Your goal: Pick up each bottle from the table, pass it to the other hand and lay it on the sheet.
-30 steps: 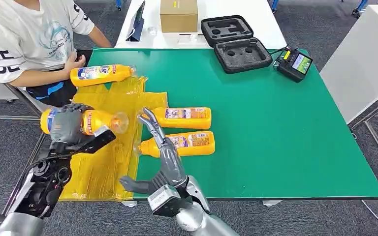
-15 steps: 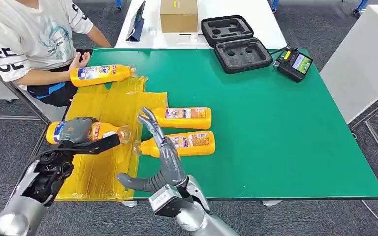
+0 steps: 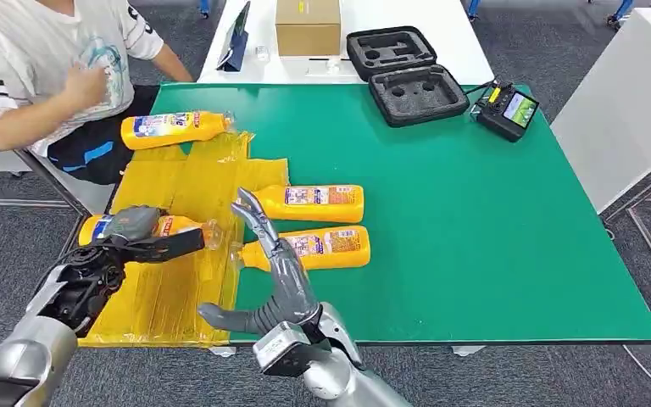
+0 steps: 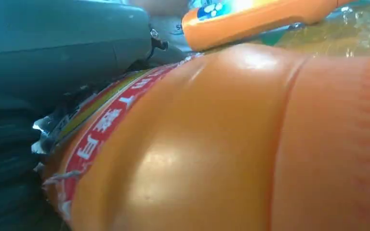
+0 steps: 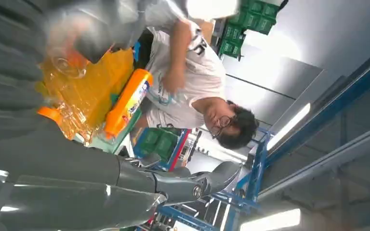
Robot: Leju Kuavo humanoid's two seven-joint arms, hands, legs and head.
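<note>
Green table [image 3: 492, 220], yellow plastic sheet [image 3: 178, 288] over its left part. Person in white shirt [image 3: 25, 68] seated far left. Left hand [image 3: 131, 237] grasping an orange bottle [image 3: 174, 226] low over the sheet's left side. Right hand [image 3: 275, 271] released, fingers spread, near the near edge, just in front of the nearer [image 3: 326, 248] of two orange bottles; other one [image 3: 318, 203] just beyond. Fourth bottle [image 3: 174, 129] at sheet's far end.

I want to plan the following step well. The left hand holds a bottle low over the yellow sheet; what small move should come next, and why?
Probably lower the last bit and open the left hand. The held bottle already lies on its side low over the yellow sheet, whether touching I cannot tell. The right hand is open and free, with two bottles on the green table near it.
</note>
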